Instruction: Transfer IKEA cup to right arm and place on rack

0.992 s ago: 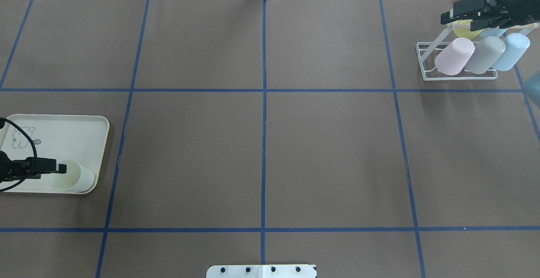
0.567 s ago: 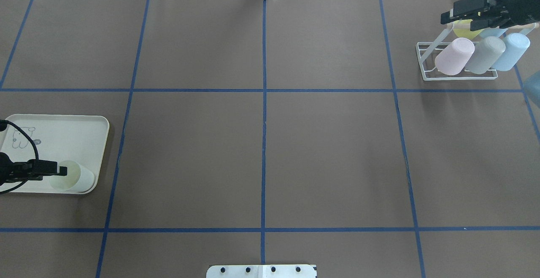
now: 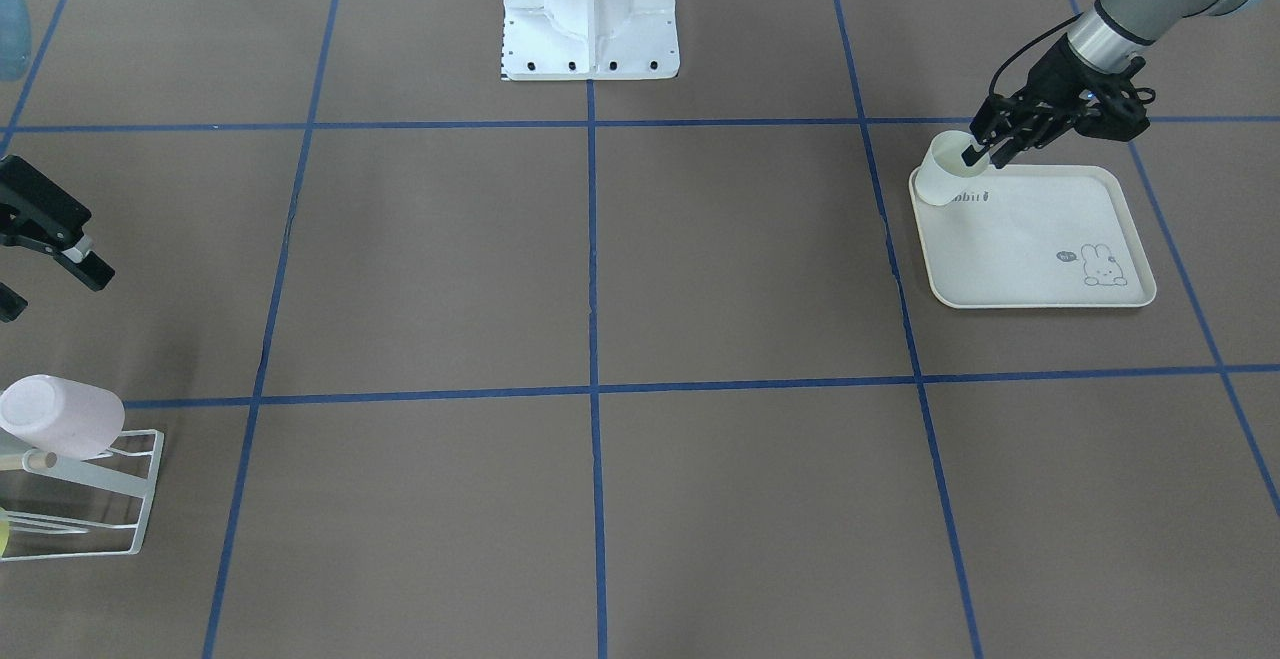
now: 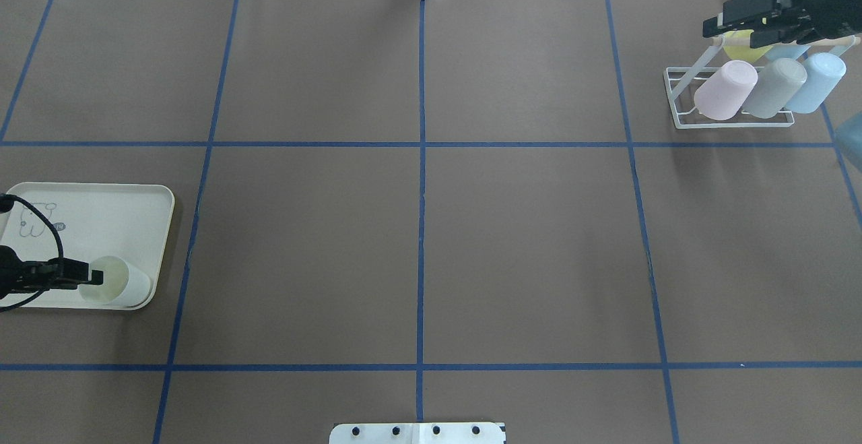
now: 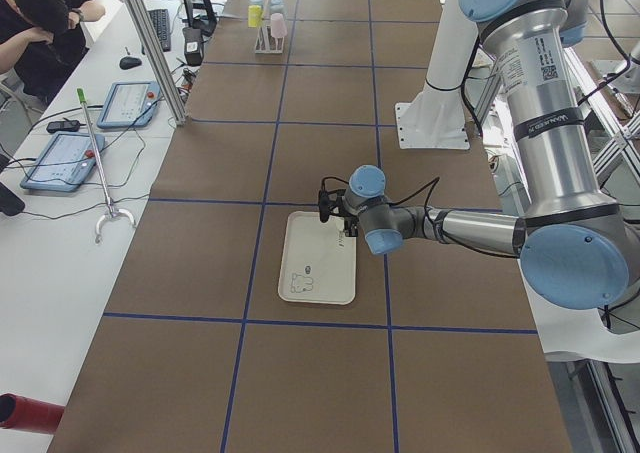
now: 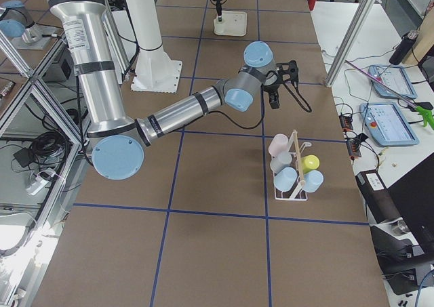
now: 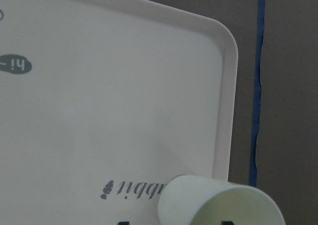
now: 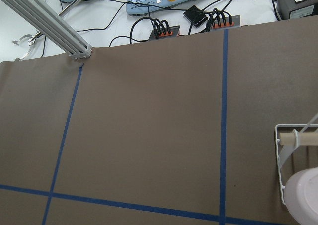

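A pale cream IKEA cup (image 4: 128, 283) stands upright at the near right corner of the cream rabbit-print tray (image 4: 101, 215). It also shows in the front view (image 3: 935, 181) and the left wrist view (image 7: 213, 205). My left gripper (image 4: 100, 275) is open and low over the cup's rim, with one finger inside the cup and one outside. My right gripper (image 4: 715, 25) is open and empty, hovering just behind the white wire rack (image 4: 680, 104) at the far right. The rack holds pink (image 4: 726, 90), grey (image 4: 774, 87), blue (image 4: 815, 82) and yellow (image 4: 741, 46) cups.
The brown table has blue tape grid lines (image 4: 421, 161). The robot's white base (image 3: 590, 9) stands at the table's near middle. Cables and control boxes (image 8: 164, 26) lie beyond the far edge, behind the rack.
My left gripper has sunk a little and drawn slightly back at the cup's rim. My right gripper has barely shifted behind the rack. The cup has not moved.
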